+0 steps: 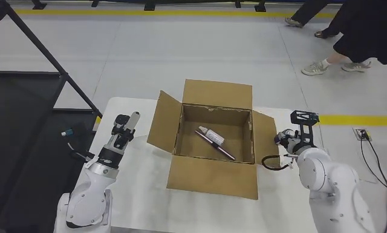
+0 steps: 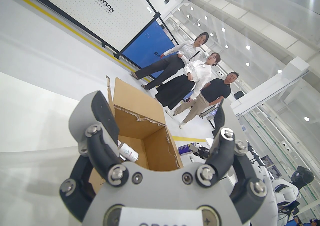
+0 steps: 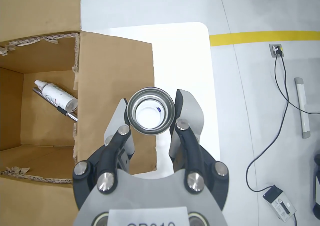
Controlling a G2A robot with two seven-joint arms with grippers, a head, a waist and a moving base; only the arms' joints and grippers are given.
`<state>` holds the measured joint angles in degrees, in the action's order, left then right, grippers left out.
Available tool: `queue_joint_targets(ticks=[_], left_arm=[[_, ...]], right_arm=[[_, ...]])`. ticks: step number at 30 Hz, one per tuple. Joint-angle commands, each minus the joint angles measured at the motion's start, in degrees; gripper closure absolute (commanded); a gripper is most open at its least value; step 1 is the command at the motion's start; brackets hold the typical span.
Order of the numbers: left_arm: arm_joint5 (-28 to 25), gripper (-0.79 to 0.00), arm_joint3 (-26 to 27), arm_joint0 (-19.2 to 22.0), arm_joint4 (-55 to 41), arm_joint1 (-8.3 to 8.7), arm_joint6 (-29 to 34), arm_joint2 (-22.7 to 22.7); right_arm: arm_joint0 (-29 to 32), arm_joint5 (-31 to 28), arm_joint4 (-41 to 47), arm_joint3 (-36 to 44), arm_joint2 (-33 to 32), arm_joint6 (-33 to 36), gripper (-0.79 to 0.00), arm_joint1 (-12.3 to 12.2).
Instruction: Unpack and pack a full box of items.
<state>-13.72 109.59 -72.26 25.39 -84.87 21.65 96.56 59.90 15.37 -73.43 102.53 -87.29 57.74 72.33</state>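
Top view: open cardboard box (image 1: 211, 180) sitting mid-table (image 1: 145, 193). A white spray bottle (image 1: 210, 135) and a slim metal rod (image 1: 217, 147) are lying side by side on the box floor. Left gripper (image 1: 129, 123) raised clear of the box's left flap; right gripper (image 1: 284, 138) just outside its right flap.

Left wrist view: fingers (image 2: 100, 112) standing wide apart, gripping nothing, facing the box.

Right wrist view: fingers (image 3: 186, 109) clamping an aerosol can (image 3: 150, 112), seen end-on, just past the box's right flap.

Unpacking seems to be in hand. The next move is probably calling for lowering the can beside the box, clear of the flap, then releasing.
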Motion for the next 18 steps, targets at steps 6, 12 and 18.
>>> queue_joint_targets(ticks=[6, 12, 18], left_arm=[[0.0, -0.785, 0.0, 0.0, 0.0, 0.00, 0.0, 0.0], [0.0, -0.785, 0.0, 0.0, 0.0, 0.00, 0.0, 0.0], [0.0, -0.785, 0.0, 0.0, 0.0, 0.00, 0.0, 0.0]], right_arm=[[-1.4, 0.4, -0.8, -6.5, -1.1, -3.0, 0.000, -0.1], [-3.1, 0.9, -5.6, -13.1, -0.8, -5.4, 0.000, -0.3], [-4.4, -1.8, -2.9, -18.7, -1.7, -7.5, 0.000, -0.3]])
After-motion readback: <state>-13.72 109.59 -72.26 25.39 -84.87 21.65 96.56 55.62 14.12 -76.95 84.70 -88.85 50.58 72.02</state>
